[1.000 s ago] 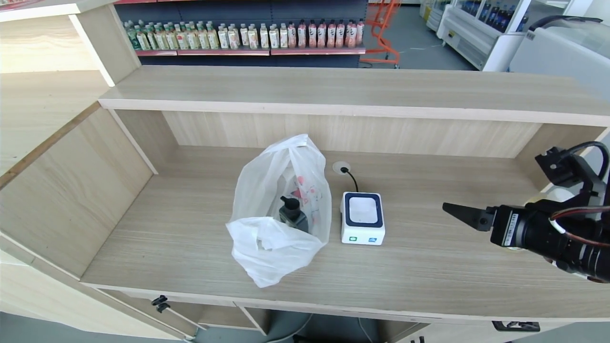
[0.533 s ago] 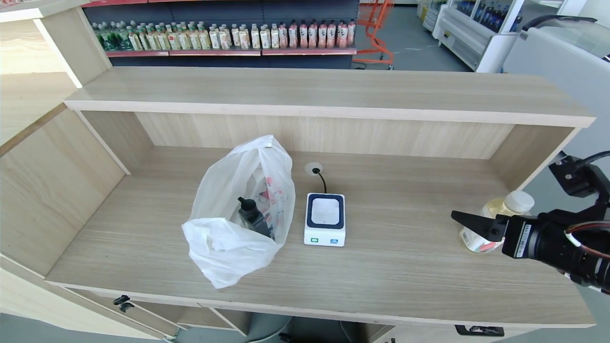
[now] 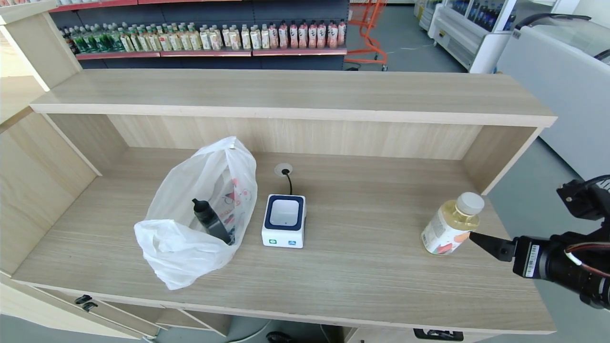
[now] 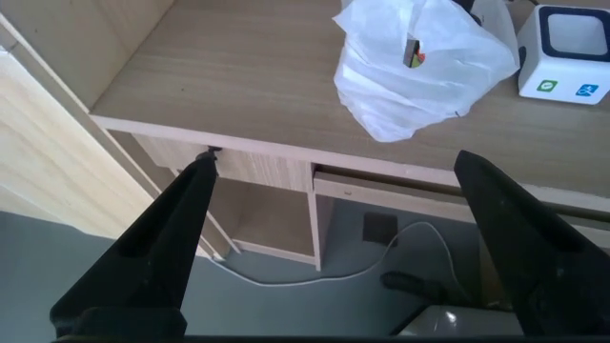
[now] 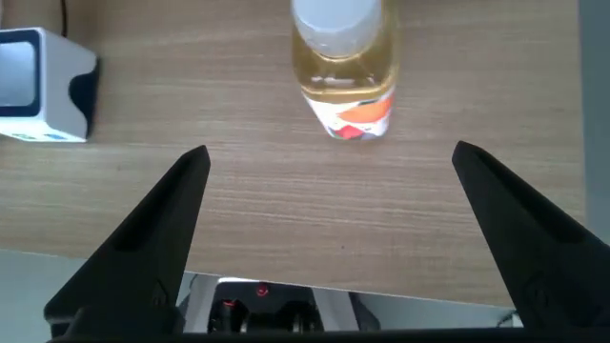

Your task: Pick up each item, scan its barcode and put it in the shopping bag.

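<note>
**Bottle ahead of open right fingers, right end of counter**

Bottle (image 3: pixel 451 224) (image 5: pixel 343 67): upright, pale liquid, white cap, standing at the right end of the counter (image 3: pixel 362 267), about midway between back wall and front edge.

Right gripper (image 5: pixel 331 151) (image 3: pixel 491 244): fingers spread wide, holding nothing. In the wrist view the bottle sits beyond the fingertips, centred on the gap between them and not enclosed. In the head view one fingertip (image 3: pixel 479 237) lies just beside the bottle's lower side; cannot tell contact from there.

Left gripper (image 4: pixel 335 160): fingers spread, holding nothing, out past the counter's front edge toward its left end, above the counter top.

Shopping bag (image 3: pixel 190 224) (image 4: pixel 419 67): white plastic, mouth open, left of centre, its base near the front edge. A dark bottle (image 3: pixel 209 220) stands inside. Scanner (image 3: pixel 284 220) (image 5: pixel 38 86): just beside the bag on its right, cable running to the back.

Room: bare wood between scanner and bottle. The right side panel slants away behind the bottle; the counter's right edge is near it.
</note>
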`<state>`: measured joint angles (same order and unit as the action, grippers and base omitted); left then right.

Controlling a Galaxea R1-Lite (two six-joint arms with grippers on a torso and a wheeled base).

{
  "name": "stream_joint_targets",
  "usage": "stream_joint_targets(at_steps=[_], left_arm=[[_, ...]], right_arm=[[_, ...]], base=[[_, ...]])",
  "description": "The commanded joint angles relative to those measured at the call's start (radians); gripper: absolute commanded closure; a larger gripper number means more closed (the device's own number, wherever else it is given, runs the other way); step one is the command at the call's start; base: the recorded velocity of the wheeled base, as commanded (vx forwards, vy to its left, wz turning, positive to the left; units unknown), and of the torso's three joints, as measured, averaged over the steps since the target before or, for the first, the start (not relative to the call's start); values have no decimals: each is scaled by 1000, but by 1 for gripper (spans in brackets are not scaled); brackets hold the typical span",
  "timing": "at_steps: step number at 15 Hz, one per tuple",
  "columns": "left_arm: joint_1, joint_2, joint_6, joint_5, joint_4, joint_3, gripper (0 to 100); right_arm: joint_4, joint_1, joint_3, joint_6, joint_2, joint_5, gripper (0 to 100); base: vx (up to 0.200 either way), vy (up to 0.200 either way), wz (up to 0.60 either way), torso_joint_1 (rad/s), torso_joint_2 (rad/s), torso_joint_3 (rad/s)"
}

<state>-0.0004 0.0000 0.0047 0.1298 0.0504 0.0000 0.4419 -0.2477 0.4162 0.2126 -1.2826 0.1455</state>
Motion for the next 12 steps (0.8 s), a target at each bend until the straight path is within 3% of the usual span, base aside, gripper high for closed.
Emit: stream_joint_targets(at_steps=[1,5,7,12], left_arm=[[-1,0,0,1,0,0,0],[-1,0,0,1,0,0,0],[-1,0,0,1,0,0,0],[-1,0,0,1,0,0,0]], right_arm=[[-35,36,-11,-1,-1,62,0],[-32,90,-2,7,-83,101,0],[89,71,-16,64,-173,101,0],[422,1,-16,39,-420,108,0]], base=[[0,0,0,0,0,0],[0,0,0,0,0,0],[0,0,0,0,0,0],[0,0,0,0,0,0]])
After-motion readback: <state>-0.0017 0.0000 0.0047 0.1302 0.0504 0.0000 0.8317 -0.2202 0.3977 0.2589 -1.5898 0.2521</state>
